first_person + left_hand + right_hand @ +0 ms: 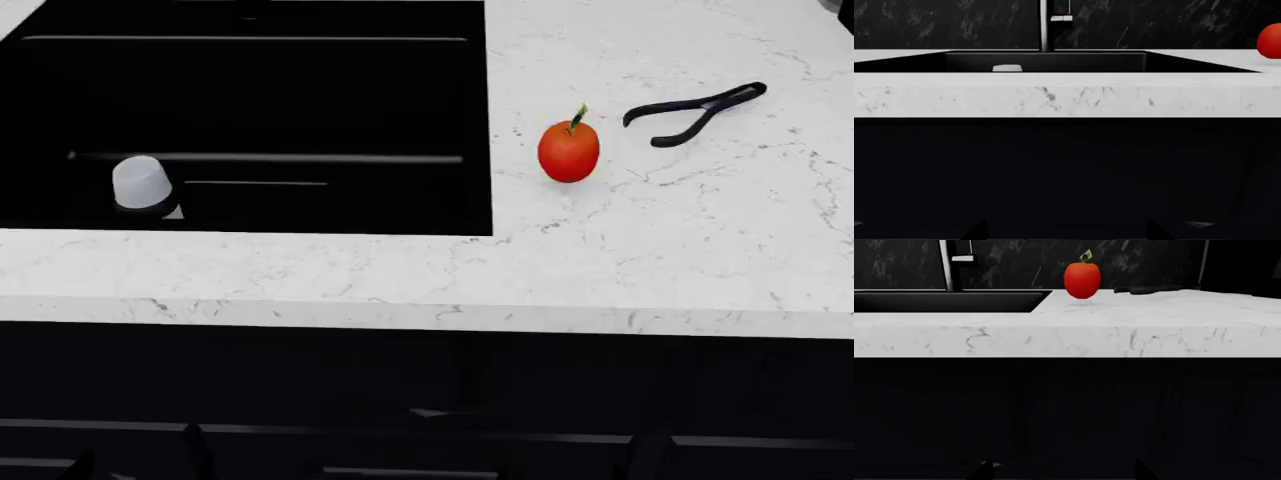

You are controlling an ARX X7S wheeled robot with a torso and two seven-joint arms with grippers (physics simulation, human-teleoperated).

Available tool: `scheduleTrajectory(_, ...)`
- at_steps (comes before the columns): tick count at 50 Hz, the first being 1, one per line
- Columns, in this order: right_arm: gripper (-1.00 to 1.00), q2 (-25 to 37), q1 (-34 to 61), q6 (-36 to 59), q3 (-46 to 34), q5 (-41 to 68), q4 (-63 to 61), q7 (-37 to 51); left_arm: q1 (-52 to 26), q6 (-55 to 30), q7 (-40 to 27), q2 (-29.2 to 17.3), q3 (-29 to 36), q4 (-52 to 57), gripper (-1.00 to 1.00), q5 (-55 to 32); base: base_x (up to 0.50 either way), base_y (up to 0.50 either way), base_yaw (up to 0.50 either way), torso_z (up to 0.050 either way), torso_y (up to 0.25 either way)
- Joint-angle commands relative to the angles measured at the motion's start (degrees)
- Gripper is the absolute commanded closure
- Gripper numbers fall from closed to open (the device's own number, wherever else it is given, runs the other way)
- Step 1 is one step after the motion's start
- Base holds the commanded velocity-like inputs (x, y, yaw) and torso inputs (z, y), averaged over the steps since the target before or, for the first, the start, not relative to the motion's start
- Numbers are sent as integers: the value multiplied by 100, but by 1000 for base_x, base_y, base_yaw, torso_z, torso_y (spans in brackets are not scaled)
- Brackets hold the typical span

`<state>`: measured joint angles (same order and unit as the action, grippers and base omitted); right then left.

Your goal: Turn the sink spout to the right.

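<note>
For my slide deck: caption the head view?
Red tomato and black tongs on white marble counter beside black sink basin.

Little of the robot shows. Dark, pointed fingertips [974, 231] poke up along the lower edge of each wrist view, near-black against the dark cabinet. In the head view, slim black finger shapes [196, 445] rise low down, details indistinct.

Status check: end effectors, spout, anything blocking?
Both end effectors low, below the counter edge, state unreadable. Sink spout post upright behind basin, untouched. Tomato and tongs sit right of basin, off the approach.
</note>
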<state>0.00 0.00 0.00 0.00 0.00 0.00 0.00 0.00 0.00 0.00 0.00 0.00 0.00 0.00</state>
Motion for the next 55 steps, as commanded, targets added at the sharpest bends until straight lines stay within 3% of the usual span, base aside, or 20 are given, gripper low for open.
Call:
scheduleTrajectory(1, -100, 215, 48, -40, -267, 217, 78, 263, 54, -61, -38, -36, 37, 114, -100, -36, 0, 0, 0, 0, 0)
scheduleTrajectory(15, -100, 362, 37, 11, -471, 234, 88, 496, 119, 260, -99, -330, 343, 126, -100, -438, 0, 0, 0, 2, 0)
scheduleTrajectory(55, -100, 620, 39, -181, -772, 421, 41, 850, 120, 378, -306, -632, 752, 151, -100, -615, 0, 0, 0, 50, 0)
